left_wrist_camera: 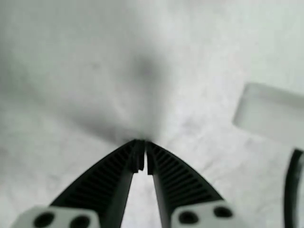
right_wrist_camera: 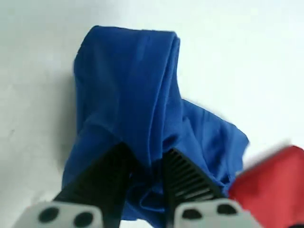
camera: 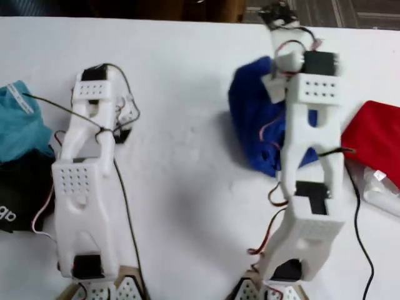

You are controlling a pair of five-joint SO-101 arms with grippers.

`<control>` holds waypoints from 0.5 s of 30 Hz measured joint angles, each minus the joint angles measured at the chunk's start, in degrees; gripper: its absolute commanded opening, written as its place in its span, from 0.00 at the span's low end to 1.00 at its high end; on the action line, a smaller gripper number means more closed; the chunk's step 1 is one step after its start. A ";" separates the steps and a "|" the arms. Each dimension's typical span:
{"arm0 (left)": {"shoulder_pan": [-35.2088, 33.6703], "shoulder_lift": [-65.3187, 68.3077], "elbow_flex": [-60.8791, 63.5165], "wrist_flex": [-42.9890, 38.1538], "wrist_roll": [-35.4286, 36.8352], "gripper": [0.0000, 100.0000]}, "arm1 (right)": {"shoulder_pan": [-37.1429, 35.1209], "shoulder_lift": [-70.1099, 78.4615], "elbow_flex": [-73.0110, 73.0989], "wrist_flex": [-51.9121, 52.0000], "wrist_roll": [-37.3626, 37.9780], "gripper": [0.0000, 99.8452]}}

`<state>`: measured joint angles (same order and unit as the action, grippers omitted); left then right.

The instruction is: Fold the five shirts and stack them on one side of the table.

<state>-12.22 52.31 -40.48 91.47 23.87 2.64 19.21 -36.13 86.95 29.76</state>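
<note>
From above, the white left arm [camera: 84,181] and right arm [camera: 306,156] are closest. The right arm leans over the blue shirt [camera: 253,119], a soft crumpled heap. A red shirt [camera: 375,134] lies beside it. A teal shirt [camera: 19,122] and a black shirt [camera: 22,187] sit by the left arm.

In the left wrist view, the left gripper [left_wrist_camera: 141,154] is pinched closed on nothing, over the smooth white table [left_wrist_camera: 71,71].

In the right wrist view, the right gripper [right_wrist_camera: 145,156] straddles a raised fold of the blue shirt. The fold's long bump runs straight away from it.
</note>
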 measured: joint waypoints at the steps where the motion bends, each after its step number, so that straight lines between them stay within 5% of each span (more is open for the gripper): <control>1: 0.00 0.00 0.00 0.00 0.00 0.04 | 1.23 0.26 0.00 0.00 0.09 0.02; 15: 0.00 0.00 0.00 0.00 0.00 0.04 | 13.98 13.01 -0.44 -4.31 0.09 0.02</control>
<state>-12.22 52.31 -40.48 91.47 23.87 16.62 32.22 -36.57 82.64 29.85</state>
